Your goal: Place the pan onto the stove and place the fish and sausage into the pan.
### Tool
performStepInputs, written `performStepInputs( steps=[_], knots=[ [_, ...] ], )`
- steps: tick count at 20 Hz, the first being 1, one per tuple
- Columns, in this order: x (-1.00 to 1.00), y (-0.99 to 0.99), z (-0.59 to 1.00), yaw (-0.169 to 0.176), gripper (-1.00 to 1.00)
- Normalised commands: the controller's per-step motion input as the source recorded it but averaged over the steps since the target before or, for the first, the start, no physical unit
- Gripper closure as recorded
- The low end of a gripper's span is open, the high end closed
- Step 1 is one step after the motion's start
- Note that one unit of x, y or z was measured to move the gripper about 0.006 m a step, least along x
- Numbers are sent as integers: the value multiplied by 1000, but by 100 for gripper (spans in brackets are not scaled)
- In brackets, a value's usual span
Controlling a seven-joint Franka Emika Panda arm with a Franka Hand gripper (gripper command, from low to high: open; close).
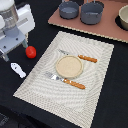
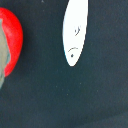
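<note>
Only my exterior view takes in the whole layout: the placemat [image 1: 67,70] in the middle, with a round wooden plate [image 1: 69,66] on it between a fork [image 1: 65,80] and a knife [image 1: 79,56], both orange-handled. Beyond the placemat's far edge lies the stove [image 1: 87,24], a flat pinkish-brown board. On it I see the pan [image 1: 69,9], small, round and grey-blue, just beside a larger grey pot [image 1: 92,12], with a cream-coloured bowl [image 1: 123,19] cut off by the frame at the exterior view's right.

Off the placemat toward the exterior view's left, the sausage [image 1: 31,51] and the fish [image 1: 18,69] rest on the black table [image 1: 112,100], apart from each other. The gripper [image 1: 17,42] hangs close above the sausage; its fingers stand apart.

My wrist view shows just two things at close range: the fish [image 2: 74,32], a flat smooth white oval with small dark markings, its tail cut off by the frame, and the sausage [image 2: 14,40], glossy red and rounded, partly hidden behind a blurred grey shape.
</note>
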Motion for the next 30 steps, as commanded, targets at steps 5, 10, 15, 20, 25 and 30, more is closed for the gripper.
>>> performStepInputs(
  steps=[5,10,15,20,25,30],
  knots=[
    [150,-243,-327,0,-100],
    [144,-127,-321,0,-100],
    [185,-31,-275,0,-100],
    [161,-70,-319,0,-100],
    [95,-121,-346,-1,-100],
    [36,-147,-333,-7,-100]
  ],
)
